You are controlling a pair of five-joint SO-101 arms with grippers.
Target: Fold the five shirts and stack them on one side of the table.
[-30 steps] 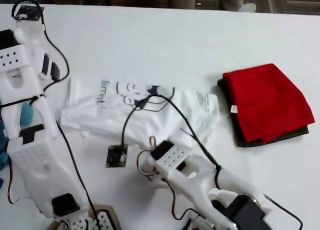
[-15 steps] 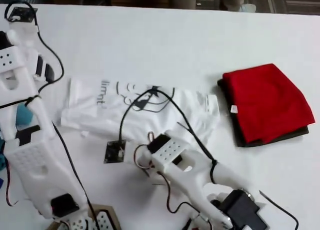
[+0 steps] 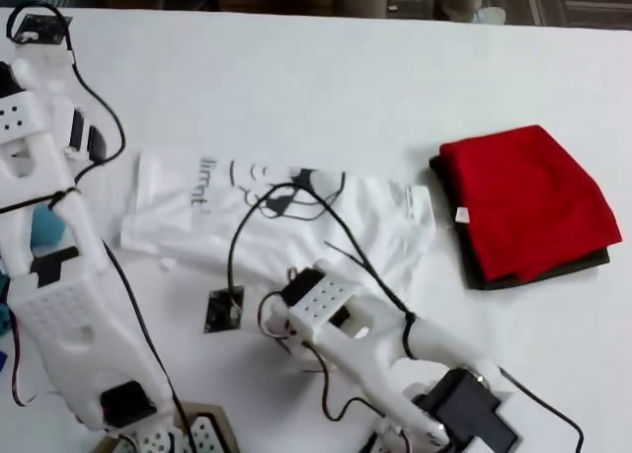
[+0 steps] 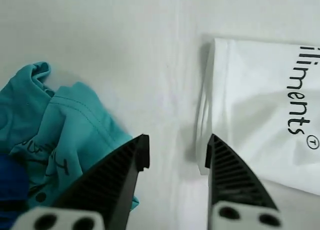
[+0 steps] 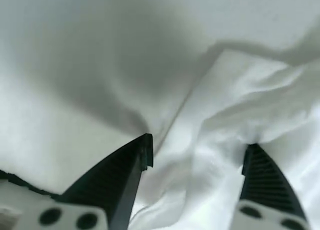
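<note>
White shirt [image 3: 286, 221] lies flat in the middle of the worktop [image 3: 296, 78], red shirt [image 3: 523, 196] folded well apart. Left hand [image 4: 177, 142], spread, hangs between teal shirt [image 4: 65, 130] and the white one's edge; right hand [image 5: 200, 146], spread too, over rumpled white cloth

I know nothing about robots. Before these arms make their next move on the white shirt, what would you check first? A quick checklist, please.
1. Is the left claw open? Ok: its jaws stand apart beside the edge of the white shirt, holding nothing.
2. Is the right claw open? Ok: its jaws stand apart over the same shirt's rumpled edge.
3. Does the white shirt lie flat? Not ok: it is creased under the right claw.
4. Is the stack tidy? Ok: the red shirt lies folded on a dark shirt.
5. Is the teal shirt folded? Not ok: it is bunched up near the left claw.
</note>
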